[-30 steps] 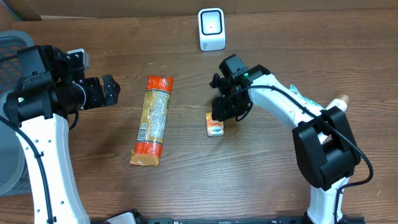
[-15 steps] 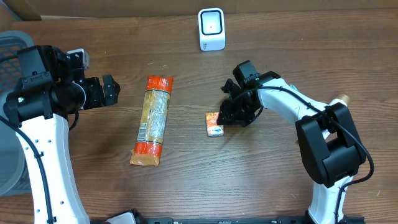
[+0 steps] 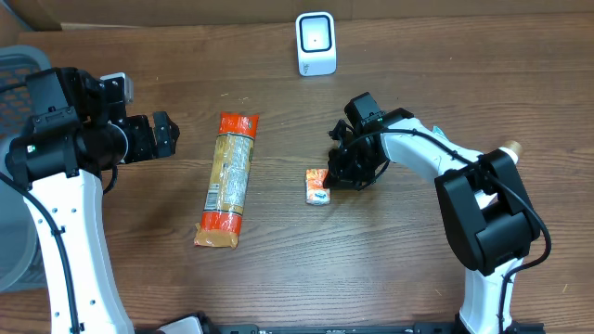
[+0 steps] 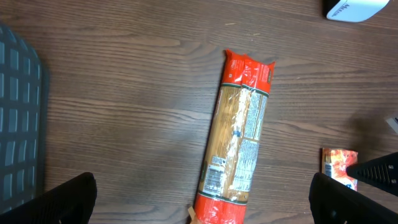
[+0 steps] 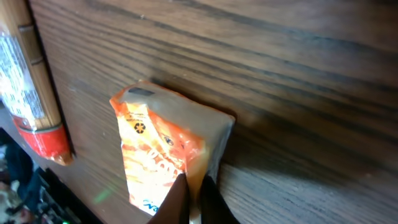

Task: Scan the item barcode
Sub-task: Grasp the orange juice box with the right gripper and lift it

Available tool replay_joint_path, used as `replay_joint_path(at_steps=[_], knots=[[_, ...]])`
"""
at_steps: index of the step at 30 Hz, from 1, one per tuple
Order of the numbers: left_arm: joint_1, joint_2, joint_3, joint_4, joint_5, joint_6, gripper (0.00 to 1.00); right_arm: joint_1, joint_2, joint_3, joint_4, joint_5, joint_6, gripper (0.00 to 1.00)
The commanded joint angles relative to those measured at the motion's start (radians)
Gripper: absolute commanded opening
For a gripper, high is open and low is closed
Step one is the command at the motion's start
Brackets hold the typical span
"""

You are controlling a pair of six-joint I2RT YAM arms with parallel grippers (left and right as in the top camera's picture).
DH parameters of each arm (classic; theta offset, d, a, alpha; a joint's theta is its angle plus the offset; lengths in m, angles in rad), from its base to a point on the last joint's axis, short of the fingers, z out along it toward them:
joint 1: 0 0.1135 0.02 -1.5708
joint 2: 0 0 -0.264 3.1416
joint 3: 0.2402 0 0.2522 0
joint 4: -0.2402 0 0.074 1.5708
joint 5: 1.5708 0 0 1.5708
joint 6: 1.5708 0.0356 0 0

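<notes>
A small orange packet (image 3: 318, 185) lies on the wooden table, right of centre. My right gripper (image 3: 337, 175) is at its right edge. In the right wrist view the gripper (image 5: 193, 185) is shut, with the packet's (image 5: 155, 149) thin side edge pinched between the dark fingertips. The white scanner (image 3: 316, 43) stands at the table's far edge, well apart from the packet. My left gripper (image 3: 163, 135) hangs wide open at the left with nothing between its fingers. In its wrist view the left gripper (image 4: 205, 202) looks down on a long pasta bag.
A long orange-ended pasta bag (image 3: 230, 181) lies lengthwise left of the packet, a barcode label facing up near its lower end (image 4: 216, 173). A grey mesh basket (image 3: 19, 65) sits at the far left edge. The scanner's corner (image 4: 354, 9) shows in the left wrist view.
My right gripper drew off to the packet's right side, then closed its jaws on the packet's edge. The left arm and the pasta bag have stayed put.
</notes>
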Motion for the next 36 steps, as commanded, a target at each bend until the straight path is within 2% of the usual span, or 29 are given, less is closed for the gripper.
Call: replay_joint_path(at_steps=[1,13,22,28,31,36], knots=[[-0.005,-0.017,0.019,0.000,0.012,0.023,1.00,-0.005,0.010,-0.004,0.002,-0.019,0.003,0.04],[-0.005,-0.017,0.019,0.000,0.012,0.023,1.00,-0.032,-0.065,0.023,-0.010,-0.078,-0.010,0.04],[-0.005,-0.017,0.019,0.000,0.012,0.023,0.99,-0.084,-0.232,0.023,-0.022,-0.410,-0.197,0.04],[-0.005,-0.017,0.019,0.000,0.011,0.023,1.00,-0.128,-0.278,0.022,-0.037,-0.668,-0.321,0.04],[-0.005,-0.017,0.019,0.000,0.012,0.023,1.00,-0.150,-0.278,0.022,-0.039,-0.721,-0.322,0.04],[-0.005,-0.017,0.019,0.000,0.012,0.023,1.00,-0.167,-0.278,0.022,-0.068,-0.794,-0.402,0.04]])
